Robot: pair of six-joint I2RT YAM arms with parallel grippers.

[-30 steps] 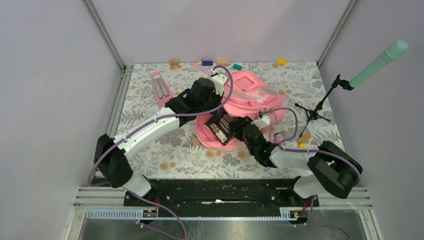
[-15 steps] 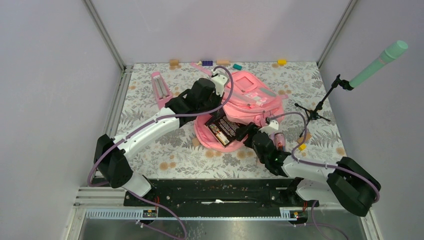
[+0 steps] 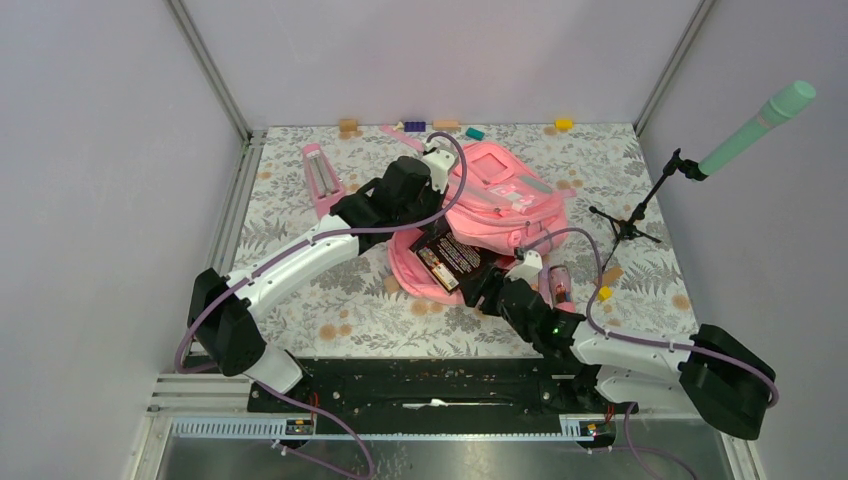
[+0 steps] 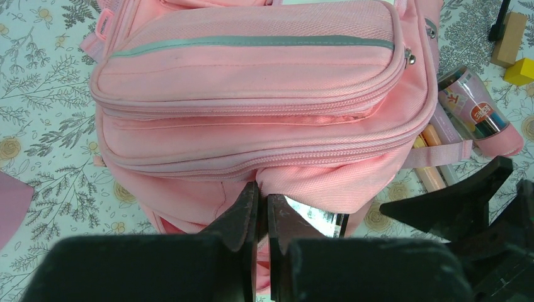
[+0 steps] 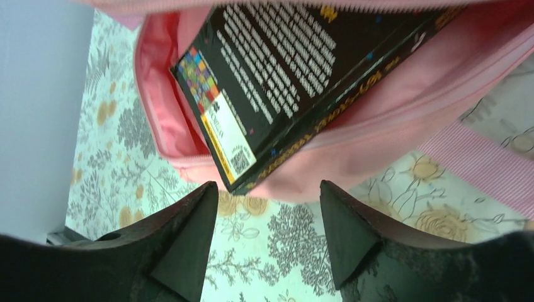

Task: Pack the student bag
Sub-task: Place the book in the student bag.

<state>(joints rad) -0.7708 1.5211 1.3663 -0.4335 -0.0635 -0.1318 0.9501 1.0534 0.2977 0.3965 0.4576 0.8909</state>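
The pink student bag (image 3: pixel 505 195) lies on the floral table, its mouth facing the near side. A black book (image 3: pixel 455 258) sticks halfway out of the mouth. My left gripper (image 3: pixel 438 222) is shut on the upper edge of the bag's opening; in the left wrist view (image 4: pixel 263 192) pink fabric (image 4: pixel 327 182) is pinched between the jaws and the book's corner (image 4: pixel 321 220) shows below. My right gripper (image 3: pixel 490 292) is open and empty just in front of the book. In the right wrist view (image 5: pixel 267 198) the book (image 5: pixel 283 82) rests inside the pink bag (image 5: pixel 378 145).
A clear pencil case (image 3: pixel 558 283) lies right of the bag, also seen in the left wrist view (image 4: pixel 482 113). A yellow block (image 3: pixel 604 293) and wooden block (image 3: pixel 610 275) lie nearby. A pink triangular stand (image 3: pixel 322 178) is at left, a microphone stand (image 3: pixel 640 205) at right, small blocks (image 3: pixel 414 126) along the back.
My right gripper has drawn back from the book toward the near edge and its arm has swung lower and rightward. The book has not visibly moved in the bag. The left arm has not moved.
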